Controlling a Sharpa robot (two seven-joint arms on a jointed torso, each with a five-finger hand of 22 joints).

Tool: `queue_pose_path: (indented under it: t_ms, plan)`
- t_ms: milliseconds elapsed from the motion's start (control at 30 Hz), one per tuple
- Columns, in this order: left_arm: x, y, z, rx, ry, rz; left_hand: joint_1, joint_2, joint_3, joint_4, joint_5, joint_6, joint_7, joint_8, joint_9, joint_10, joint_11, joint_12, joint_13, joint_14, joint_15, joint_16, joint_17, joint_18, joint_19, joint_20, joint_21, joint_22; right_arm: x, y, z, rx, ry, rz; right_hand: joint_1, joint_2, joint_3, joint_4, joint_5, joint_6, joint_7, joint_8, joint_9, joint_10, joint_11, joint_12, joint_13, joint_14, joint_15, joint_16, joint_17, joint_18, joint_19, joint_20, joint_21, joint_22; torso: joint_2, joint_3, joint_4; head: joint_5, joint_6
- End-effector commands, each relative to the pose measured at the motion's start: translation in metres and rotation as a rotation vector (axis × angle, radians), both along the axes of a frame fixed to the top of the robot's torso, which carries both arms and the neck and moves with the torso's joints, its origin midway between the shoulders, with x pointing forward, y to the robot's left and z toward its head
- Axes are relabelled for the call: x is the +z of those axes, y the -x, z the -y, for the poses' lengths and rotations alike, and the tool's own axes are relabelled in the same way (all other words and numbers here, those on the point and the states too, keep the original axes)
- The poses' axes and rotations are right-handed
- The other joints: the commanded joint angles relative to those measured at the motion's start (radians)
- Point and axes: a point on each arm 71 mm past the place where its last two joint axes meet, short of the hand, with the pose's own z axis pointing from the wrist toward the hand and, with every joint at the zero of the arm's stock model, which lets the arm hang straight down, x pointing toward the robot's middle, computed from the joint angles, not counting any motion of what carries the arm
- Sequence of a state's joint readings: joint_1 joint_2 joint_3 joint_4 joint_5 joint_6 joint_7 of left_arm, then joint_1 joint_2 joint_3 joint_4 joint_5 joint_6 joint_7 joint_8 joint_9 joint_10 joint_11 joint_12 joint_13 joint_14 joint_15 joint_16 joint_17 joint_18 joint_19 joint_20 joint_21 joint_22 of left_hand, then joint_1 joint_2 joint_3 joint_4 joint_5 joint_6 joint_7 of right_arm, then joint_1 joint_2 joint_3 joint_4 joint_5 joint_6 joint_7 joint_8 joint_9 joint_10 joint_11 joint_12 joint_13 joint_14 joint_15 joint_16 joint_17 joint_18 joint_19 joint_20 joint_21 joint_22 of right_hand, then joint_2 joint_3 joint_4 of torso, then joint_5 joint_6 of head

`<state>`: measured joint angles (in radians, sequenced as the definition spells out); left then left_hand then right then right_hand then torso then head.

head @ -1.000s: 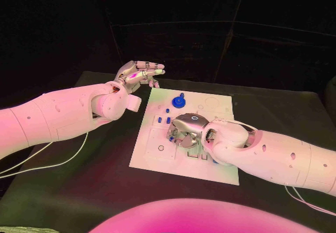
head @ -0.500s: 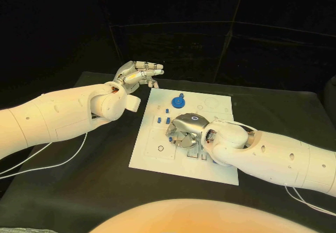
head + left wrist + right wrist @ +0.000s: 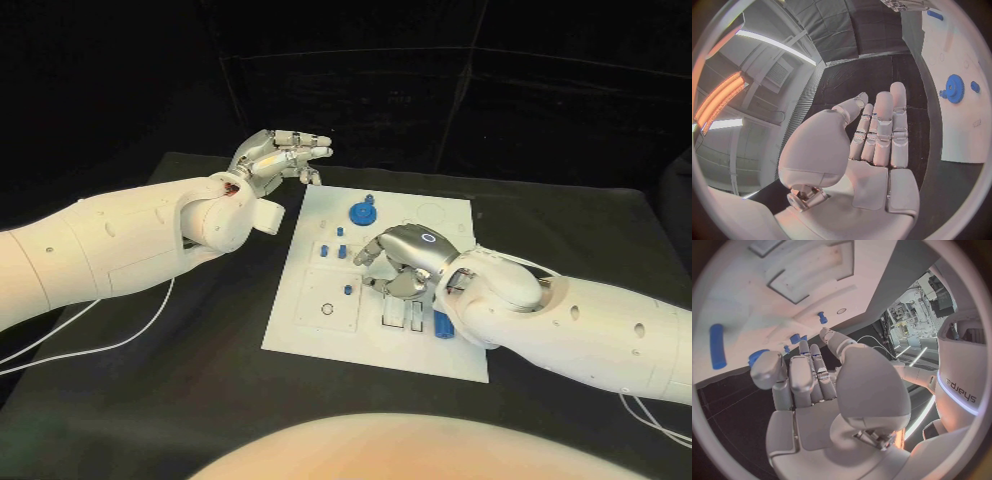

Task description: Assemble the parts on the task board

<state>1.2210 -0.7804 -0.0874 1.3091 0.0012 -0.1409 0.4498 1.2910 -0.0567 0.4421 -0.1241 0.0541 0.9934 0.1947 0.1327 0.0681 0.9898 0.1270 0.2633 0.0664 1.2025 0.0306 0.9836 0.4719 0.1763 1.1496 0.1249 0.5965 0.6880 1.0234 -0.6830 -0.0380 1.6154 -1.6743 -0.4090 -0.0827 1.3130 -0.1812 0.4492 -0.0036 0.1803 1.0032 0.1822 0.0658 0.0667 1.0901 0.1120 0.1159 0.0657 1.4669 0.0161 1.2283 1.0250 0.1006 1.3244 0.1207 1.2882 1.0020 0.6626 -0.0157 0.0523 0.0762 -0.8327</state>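
Observation:
The white task board (image 3: 309, 322) lies mid-table. A blue gear (image 3: 365, 211) stands near its far edge, and small blue pegs (image 3: 342, 251) stand left of centre. My right hand (image 3: 401, 263) hovers over the board's middle, fingers bent down toward it, nothing between them. A long blue bar (image 3: 441, 322) lies on the board beside my right wrist; the right wrist view shows that bar (image 3: 717, 346) and a peg (image 3: 822, 317) beyond my empty right hand (image 3: 811, 390). My left hand (image 3: 281, 155) is raised off the board's far left corner, empty. In the left wrist view its fingers (image 3: 881, 131) are straight, with the gear (image 3: 953, 89) to one side.
The black table (image 3: 159, 400) surrounds the board. White cables (image 3: 87, 345) run along it under my left arm, and another (image 3: 642, 420) runs under my right arm. Rectangular slots (image 3: 401, 318) are cut in the board near the blue bar.
My right hand has drawn back a little toward the board's right side, and the long blue bar now lies uncovered beside its wrist. My left hand has stayed put.

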Motion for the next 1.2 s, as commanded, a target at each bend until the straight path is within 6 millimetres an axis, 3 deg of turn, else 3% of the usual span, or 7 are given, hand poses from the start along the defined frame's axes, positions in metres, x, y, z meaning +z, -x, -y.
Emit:
queue_pose_path:
  t_ms: [33, 133, 167, 367, 467, 700, 1200]
  plan:
    - [0.001, 0.000, 0.001, -0.013, 0.010, 0.001, -0.001, -0.007, 0.000, 0.000, 0.003, -0.004, 0.001, 0.005, -0.001, -0.004, 0.000, 0.004, -0.001, -0.007, 0.002, 0.000, -0.002, 0.006, -0.003, 0.003, -0.003, -0.001, 0.012, -0.002, 0.016, -0.051, -0.077, -0.022, 0.000, -0.003, -0.010, -0.001, 0.007, 0.006, -0.006, 0.003, 0.002, 0.009, -0.005, 0.009, 0.001, 0.008, -0.001, 0.002, 0.003, 0.008, 0.009, -0.004, -0.002, 0.005, -0.002, -0.0020, -0.0052, -0.010, 0.007]
    - [0.002, 0.000, -0.001, -0.012, 0.010, 0.001, -0.001, -0.007, 0.000, 0.000, 0.003, -0.004, 0.001, 0.005, -0.001, -0.005, 0.000, 0.004, -0.001, -0.007, 0.002, 0.001, -0.002, 0.006, -0.003, 0.003, -0.003, -0.001, 0.020, -0.010, 0.037, -0.108, -0.039, -0.090, -0.005, -0.004, -0.022, 0.002, 0.006, 0.003, -0.020, 0.000, 0.001, 0.022, -0.014, 0.019, 0.002, 0.009, -0.007, 0.005, 0.003, 0.008, 0.012, -0.006, 0.000, 0.007, -0.003, -0.0030, -0.0093, -0.020, 0.012]
    - [0.002, 0.000, -0.001, -0.012, 0.010, 0.001, -0.001, -0.007, 0.000, 0.000, 0.003, -0.004, 0.001, 0.005, -0.001, -0.005, 0.000, 0.004, -0.001, -0.007, 0.002, 0.001, -0.002, 0.006, -0.002, 0.004, -0.004, -0.001, 0.022, -0.012, 0.041, -0.118, -0.030, -0.098, -0.010, -0.005, -0.029, 0.004, 0.004, 0.002, -0.025, 0.000, 0.001, 0.025, -0.018, 0.022, 0.001, 0.010, -0.010, 0.005, 0.003, 0.008, 0.013, -0.008, 0.000, 0.007, -0.002, -0.0027, -0.0082, -0.024, 0.015]
    - [0.002, 0.000, -0.001, -0.009, 0.010, 0.004, -0.001, -0.007, 0.000, 0.000, 0.003, -0.004, 0.001, 0.006, -0.001, -0.005, 0.000, 0.004, -0.001, -0.007, 0.002, 0.001, -0.002, 0.006, -0.002, 0.004, -0.004, -0.001, 0.031, -0.025, 0.071, -0.170, 0.070, -0.084, -0.017, -0.018, -0.079, 0.006, 0.004, -0.005, -0.033, -0.001, 0.000, 0.018, -0.025, 0.020, -0.002, 0.007, -0.016, -0.004, -0.013, 0.008, 0.012, -0.014, -0.006, -0.001, -0.003, -0.0039, -0.0109, -0.044, 0.027]
    - [0.002, -0.001, 0.000, -0.008, 0.011, 0.007, 0.000, -0.006, 0.001, -0.001, 0.003, -0.003, 0.000, 0.007, 0.000, -0.004, -0.001, 0.006, 0.000, -0.006, 0.002, 0.001, -0.003, 0.006, -0.002, 0.004, -0.003, -0.001, 0.030, -0.029, 0.077, -0.182, 0.121, -0.074, -0.011, -0.017, -0.117, 0.005, 0.001, -0.013, -0.036, -0.002, 0.000, -0.016, -0.023, 0.006, -0.003, 0.006, -0.016, -0.009, -0.022, 0.009, 0.008, -0.014, -0.015, -0.013, -0.003, -0.0018, -0.0062, -0.052, 0.029]
    - [0.001, -0.001, 0.000, -0.006, 0.010, 0.008, 0.001, -0.006, 0.002, -0.001, 0.003, -0.002, 0.000, 0.008, 0.000, -0.003, -0.001, 0.008, 0.000, -0.006, 0.002, 0.002, -0.003, 0.006, -0.002, 0.004, -0.003, -0.001, 0.025, -0.034, 0.080, -0.182, 0.198, -0.088, 0.023, 0.009, -0.200, 0.002, 0.001, -0.031, -0.039, -0.002, 0.000, -0.071, -0.014, -0.004, -0.001, 0.008, -0.009, -0.006, -0.024, 0.012, 0.008, -0.010, -0.025, -0.027, -0.002, -0.0024, -0.0054, -0.054, 0.029]
    - [0.001, -0.002, 0.000, -0.006, 0.009, 0.006, 0.001, -0.006, 0.002, -0.002, 0.003, -0.002, 0.000, 0.009, 0.000, -0.003, -0.001, 0.009, 0.000, -0.006, 0.002, 0.002, -0.003, 0.006, -0.002, 0.004, -0.003, -0.001, 0.017, -0.035, 0.069, -0.147, 0.277, -0.127, 0.054, 0.068, -0.214, 0.002, -0.003, -0.011, -0.039, 0.003, 0.002, -0.001, -0.028, 0.037, -0.001, 0.010, -0.020, -0.001, -0.027, 0.010, 0.018, -0.018, -0.023, -0.023, -0.002, -0.0033, -0.0073, -0.050, 0.025]
